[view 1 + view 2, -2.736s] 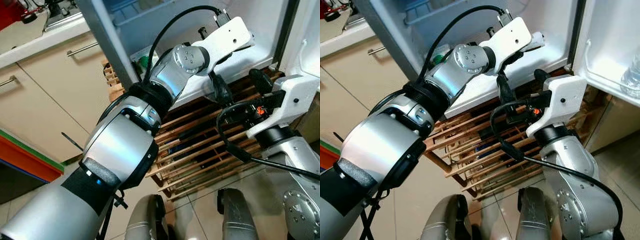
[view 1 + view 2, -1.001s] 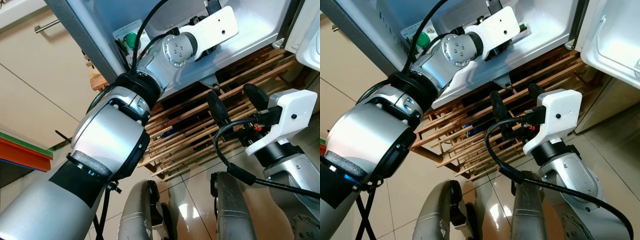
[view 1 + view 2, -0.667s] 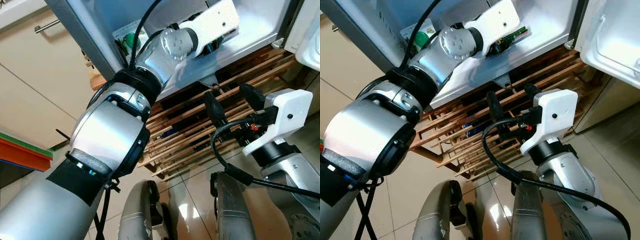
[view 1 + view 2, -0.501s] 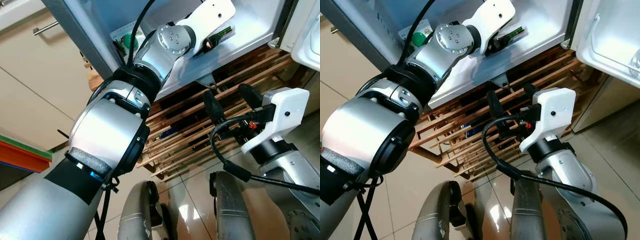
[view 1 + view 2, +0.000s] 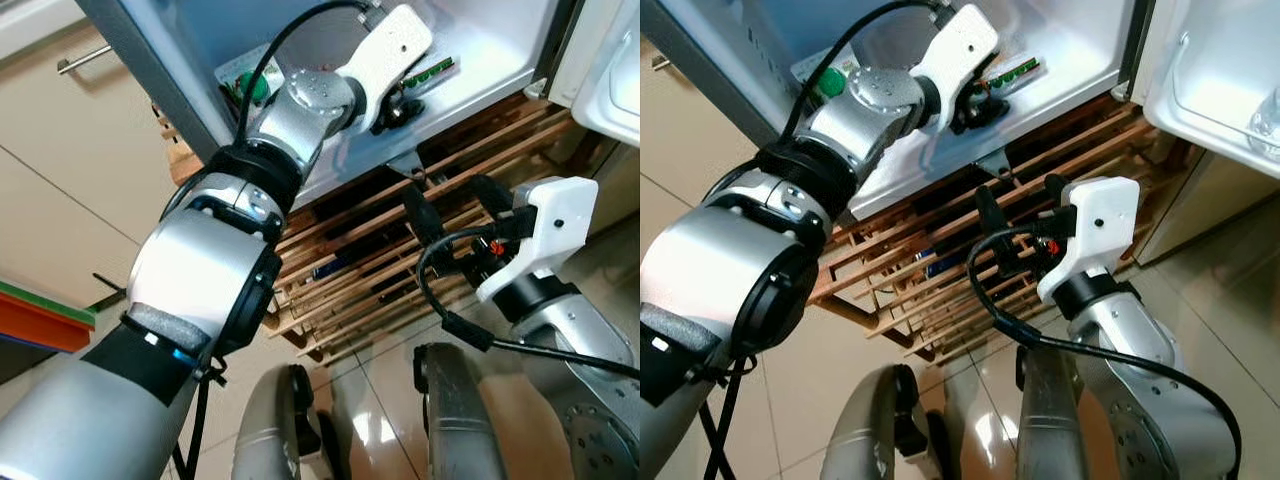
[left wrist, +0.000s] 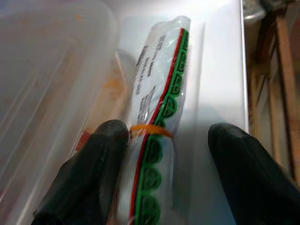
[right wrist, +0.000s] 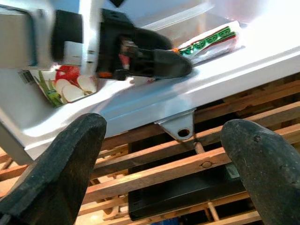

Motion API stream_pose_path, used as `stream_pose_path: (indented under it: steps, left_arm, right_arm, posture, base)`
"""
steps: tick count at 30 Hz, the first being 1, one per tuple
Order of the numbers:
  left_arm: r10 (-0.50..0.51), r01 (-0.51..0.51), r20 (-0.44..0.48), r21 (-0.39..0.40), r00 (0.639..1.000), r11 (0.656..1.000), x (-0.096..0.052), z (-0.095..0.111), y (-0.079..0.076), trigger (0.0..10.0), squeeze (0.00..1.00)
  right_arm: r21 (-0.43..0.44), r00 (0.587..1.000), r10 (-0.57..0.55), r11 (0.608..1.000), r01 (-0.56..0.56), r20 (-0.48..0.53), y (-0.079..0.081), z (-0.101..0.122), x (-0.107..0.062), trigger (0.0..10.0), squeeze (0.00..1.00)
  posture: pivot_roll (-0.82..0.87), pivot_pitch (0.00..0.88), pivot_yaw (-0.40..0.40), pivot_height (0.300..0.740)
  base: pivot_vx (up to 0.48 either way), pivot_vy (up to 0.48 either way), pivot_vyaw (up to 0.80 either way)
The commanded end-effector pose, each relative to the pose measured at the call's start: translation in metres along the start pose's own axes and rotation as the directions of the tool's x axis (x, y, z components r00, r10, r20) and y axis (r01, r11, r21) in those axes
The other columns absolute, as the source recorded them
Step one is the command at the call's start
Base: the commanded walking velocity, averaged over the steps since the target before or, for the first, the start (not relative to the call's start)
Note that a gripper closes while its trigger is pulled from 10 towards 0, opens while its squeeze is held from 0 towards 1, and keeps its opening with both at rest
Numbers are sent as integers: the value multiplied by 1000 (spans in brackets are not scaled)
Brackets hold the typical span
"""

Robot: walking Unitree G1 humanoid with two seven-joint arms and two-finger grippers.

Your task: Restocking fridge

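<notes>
Partly hidden packet, left claw astride (fingers apart), far end blurred

A clear packet printed with green circles, a red stripe and an orange band.

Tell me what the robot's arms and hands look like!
Both arms are shiny silver tubes with round joints and black bands. The left arm has a dark padded ring near the shoulder. Each wrist ends in a white boxy block with a looping black cable. The left gripper and right gripper each have two fat, rounded black fingers. Small red and orange wires show beside the right wrist block.
</notes>
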State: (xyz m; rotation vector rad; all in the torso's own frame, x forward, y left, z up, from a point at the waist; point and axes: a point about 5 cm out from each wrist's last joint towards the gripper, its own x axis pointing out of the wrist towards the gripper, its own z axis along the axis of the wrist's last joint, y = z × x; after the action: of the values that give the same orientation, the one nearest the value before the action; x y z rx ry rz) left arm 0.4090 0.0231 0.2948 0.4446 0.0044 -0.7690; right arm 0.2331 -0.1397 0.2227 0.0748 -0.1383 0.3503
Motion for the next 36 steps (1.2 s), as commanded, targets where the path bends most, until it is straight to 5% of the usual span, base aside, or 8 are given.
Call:
stream_pose_path:
  steps: [1,7,12,19,24,28,31,36]
  left_arm:
    - [55,-55,0,-64,998,996,-13,-12,20,10000,0]
    - [33,-1,357,-90,933,996,-41,20,25,10000,0]
    - [-2,48,460,-87,888,995,-72,31,31,10000,0]
    - [-44,129,377,-205,925,970,-98,-19,-2,10000,0]
    - [190,-94,223,-380,956,920,-111,-76,-20,10000,0]
    - [492,-433,12,-457,871,777,-138,-128,-32,10000,0]
    - [573,-542,-52,-407,818,736,-149,-145,-43,10000,0]
    - [636,-611,-23,-310,771,729,-158,-152,-52,10000,0]
  right_arm:
    - [4,1000,15,1000,-15,16,2,0,2,10000,0]
    - [8,996,-80,997,80,26,-15,-9,13,10000,0]
    - [1,997,-77,997,77,27,-21,-14,19,10000,0]
    - [-16,998,-47,999,47,31,-27,-18,29,10000,0]
    - [-27,996,-82,996,83,43,-34,-20,32,10000,0]
    - [-61,967,-249,966,252,48,-48,-31,27,10000,0]
    - [-84,950,-311,946,312,26,-52,-44,25,10000,0]
    - [-123,924,-383,917,380,4,-56,-59,22,10000,0]
  posture:
    - [-110,94,184,608]
    - [-83,0,141,608]
    - [-62,0,115,608]
    - [-36,0,78,608]
    - [-15,0,57,608]
    - [0,0,37,608]
    - [1,0,31,608]
    - [3,0,17,608]
  base:
    - [0,0,0]
    - [0,0,0]
    - [0,0,0]
    - [0,0,0]
    - [0,0,0]
    - [0,0,0]
    - [0,0,0]
    - [0,0,0]
